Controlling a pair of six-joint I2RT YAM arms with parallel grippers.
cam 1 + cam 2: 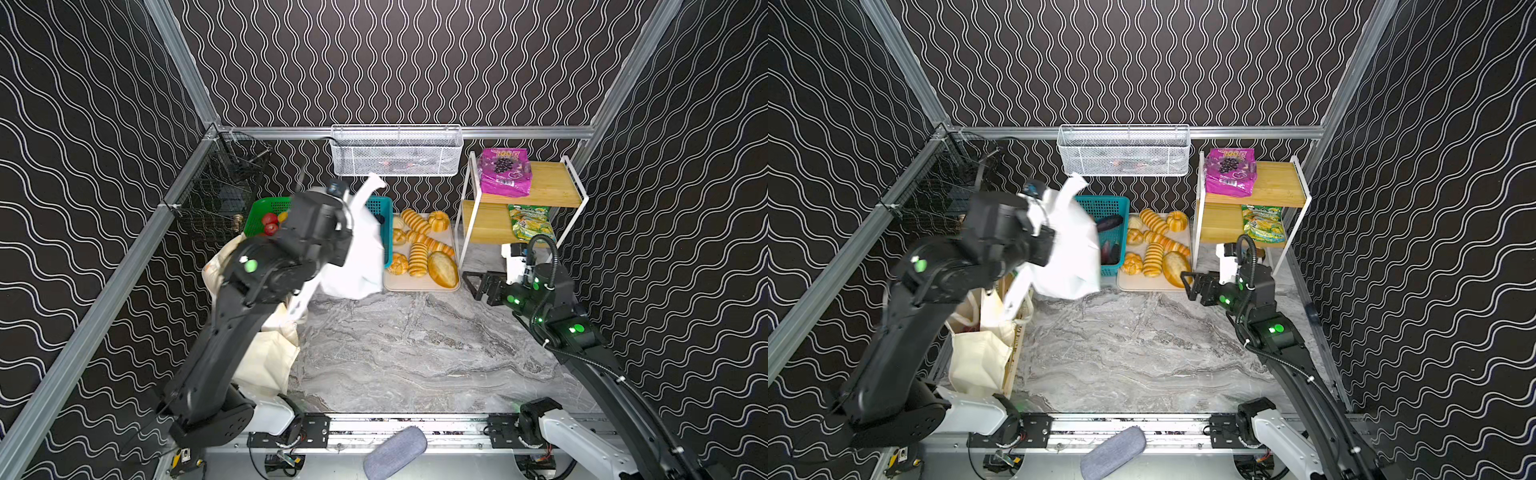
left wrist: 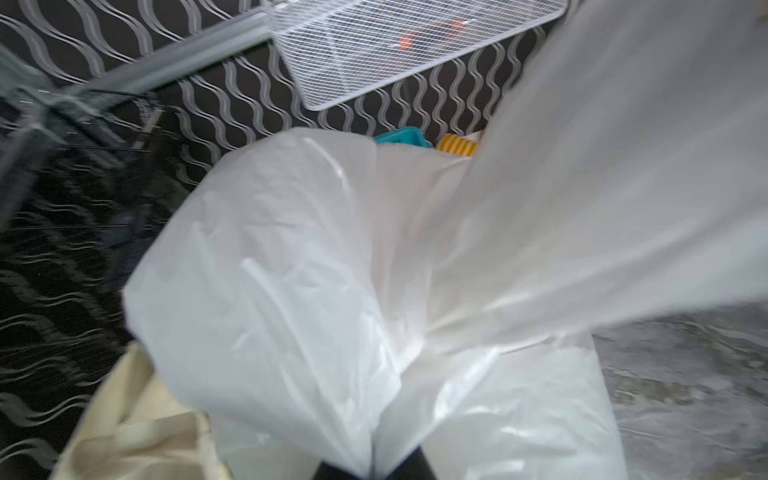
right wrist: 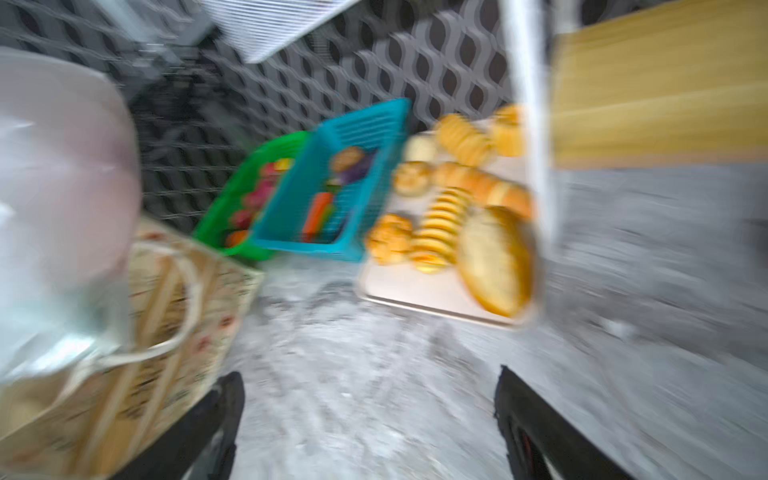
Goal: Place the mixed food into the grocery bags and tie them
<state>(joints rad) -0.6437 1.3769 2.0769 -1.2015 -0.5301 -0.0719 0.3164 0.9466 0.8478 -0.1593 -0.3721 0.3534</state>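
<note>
My left gripper point(image 2: 374, 473) is shut on a gathered fold of the thin white plastic grocery bag point(image 2: 291, 270). The bag point(image 1: 357, 253) hangs lifted above the table's left rear, one loop handle sticking up. Under the left arm lies the cream canvas tote point(image 1: 976, 361), slumped at the left edge. A purple grape-print packet point(image 1: 504, 172) rests on the top shelf of the wooden rack point(image 1: 552, 187). Toy vegetables fill the teal basket point(image 3: 332, 199). My right gripper point(image 1: 478, 284) hovers open and empty near the rack's foot, above bare table point(image 3: 370, 415).
A tray of golden breads point(image 1: 424, 249) sits beside the teal basket. A green basket point(image 1: 266, 208) holds red and yellow fruit. A green snack packet point(image 1: 530, 222) lies on the lower shelf. A white wire basket point(image 1: 397, 151) hangs on the back wall, a black one point(image 1: 220, 187) at the left.
</note>
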